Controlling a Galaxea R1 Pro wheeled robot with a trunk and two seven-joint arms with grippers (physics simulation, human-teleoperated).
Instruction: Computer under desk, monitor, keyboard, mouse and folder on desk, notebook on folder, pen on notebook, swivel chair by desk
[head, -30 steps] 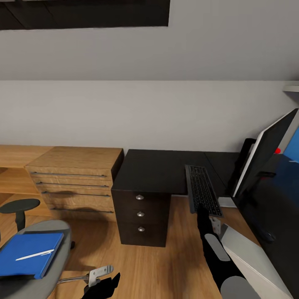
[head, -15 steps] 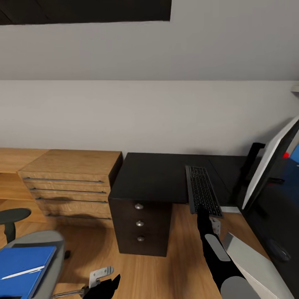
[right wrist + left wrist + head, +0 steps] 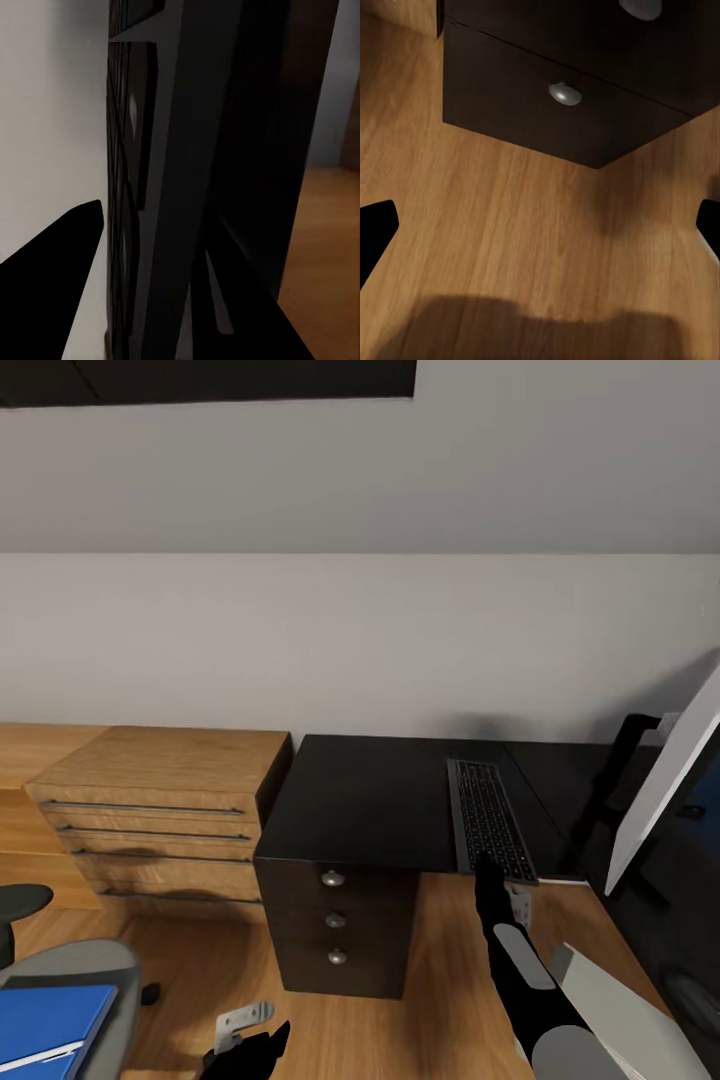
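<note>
My right gripper (image 3: 490,868) is shut on the near end of the slim dark keyboard (image 3: 487,825), holding it over the front edge of the black desk (image 3: 370,800). In the right wrist view the keyboard (image 3: 172,150) runs edge-on between the fingers. The tilted monitor (image 3: 668,785) stands at the right edge. Below it is the grey computer (image 3: 610,1010). A small dark mouse (image 3: 693,992) lies on the desk's right wing. The swivel chair (image 3: 75,970) at lower left carries the blue folder (image 3: 45,1020) and the pen (image 3: 38,1054). My left gripper (image 3: 250,1045) hangs open over the floor. The notebook is out of view.
A light wooden drawer cabinet (image 3: 160,800) adjoins the desk's left side. The desk's dark three-drawer unit (image 3: 335,920) shows close in the left wrist view (image 3: 562,112). Wooden floor (image 3: 440,980) lies between the chair and the computer.
The whole view has shifted, so the camera has moved: the desk sits lower, the chair and folder nearer the lower left corner, the monitor further right. The keyboard stays in my right gripper.
</note>
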